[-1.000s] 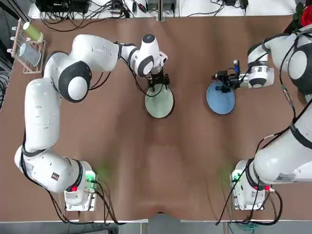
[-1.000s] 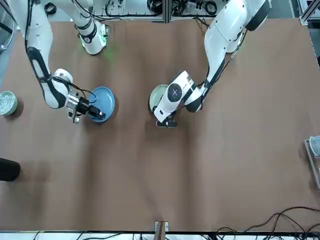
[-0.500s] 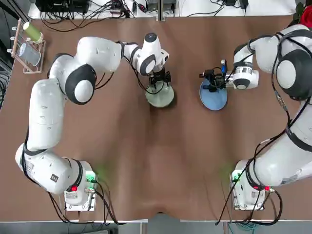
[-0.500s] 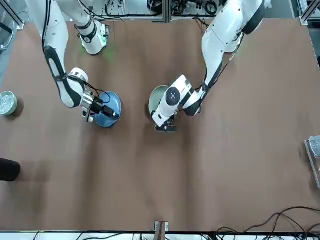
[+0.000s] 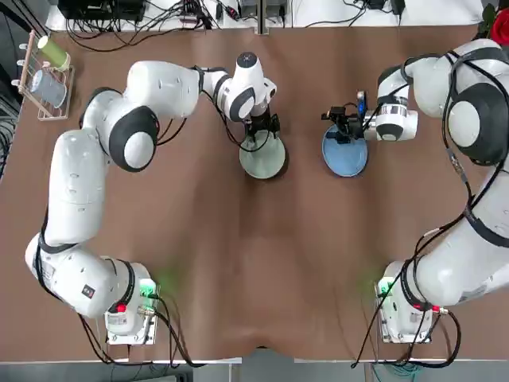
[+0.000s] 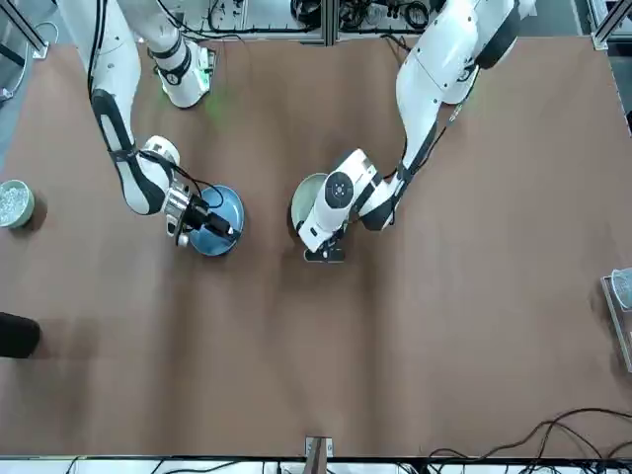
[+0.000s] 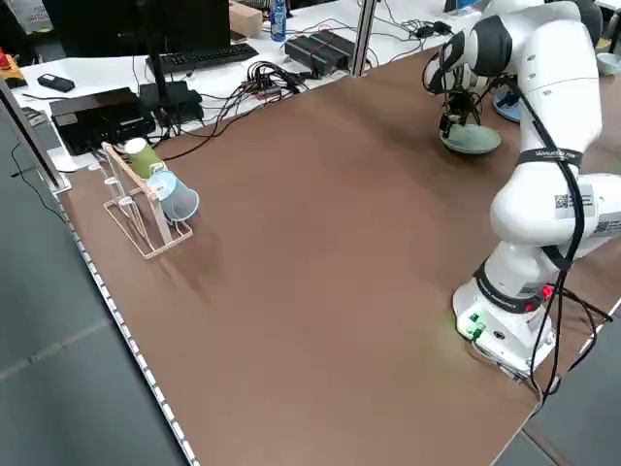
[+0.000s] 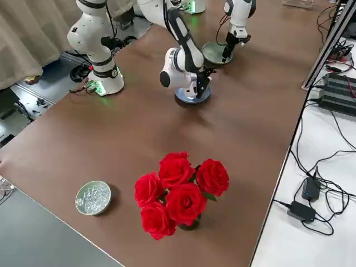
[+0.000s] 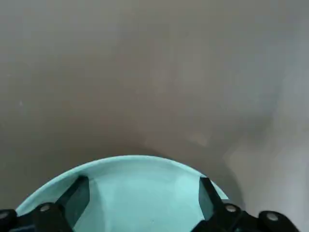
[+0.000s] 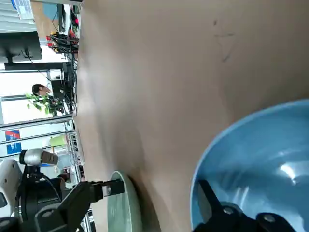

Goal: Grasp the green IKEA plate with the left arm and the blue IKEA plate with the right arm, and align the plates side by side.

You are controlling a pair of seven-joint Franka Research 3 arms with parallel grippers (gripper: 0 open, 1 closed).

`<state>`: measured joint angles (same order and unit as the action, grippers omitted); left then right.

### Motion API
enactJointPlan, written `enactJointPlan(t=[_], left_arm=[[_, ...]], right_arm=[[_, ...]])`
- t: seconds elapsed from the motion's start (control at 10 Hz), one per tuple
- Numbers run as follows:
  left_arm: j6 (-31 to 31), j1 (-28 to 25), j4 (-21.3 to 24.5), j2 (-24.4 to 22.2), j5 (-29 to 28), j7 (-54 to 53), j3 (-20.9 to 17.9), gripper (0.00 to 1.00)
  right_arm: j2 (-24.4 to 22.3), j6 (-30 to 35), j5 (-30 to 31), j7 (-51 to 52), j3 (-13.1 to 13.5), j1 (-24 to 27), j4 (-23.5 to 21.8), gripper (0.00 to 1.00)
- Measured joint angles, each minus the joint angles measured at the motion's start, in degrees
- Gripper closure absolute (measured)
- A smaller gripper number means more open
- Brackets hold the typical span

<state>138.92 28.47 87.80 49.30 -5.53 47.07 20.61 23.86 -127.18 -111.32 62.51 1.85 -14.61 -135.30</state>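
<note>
At the far middle of the brown table, you have one plate at each open gripper, a gap between them.

Your left gripper (image 5: 261,132) is open, both fingers inside the rim of the small round pale mint-green plastic plate (image 5: 263,159); your right gripper (image 5: 343,127) is open at the matching sky-blue plastic plate (image 5: 345,156), one finger inside its rim. The fingers likely let you slide each one sideways; the gap between them is not yet closed.

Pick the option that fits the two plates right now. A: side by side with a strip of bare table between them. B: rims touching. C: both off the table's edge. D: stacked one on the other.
A: in the top view the green plate, at the left hand, and the blue plate, at the right hand, are separated by bare table.
</note>
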Motion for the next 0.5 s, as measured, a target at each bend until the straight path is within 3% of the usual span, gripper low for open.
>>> enactJointPlan(t=[0.5], left_arm=[[0.00,0.31,-4.52,2.34,0.00,0.77,0.00,0.00]], right_arm=[[3.37,-0.22,-4.29,0.04,0.06,-3.71,3.04,0.02]])
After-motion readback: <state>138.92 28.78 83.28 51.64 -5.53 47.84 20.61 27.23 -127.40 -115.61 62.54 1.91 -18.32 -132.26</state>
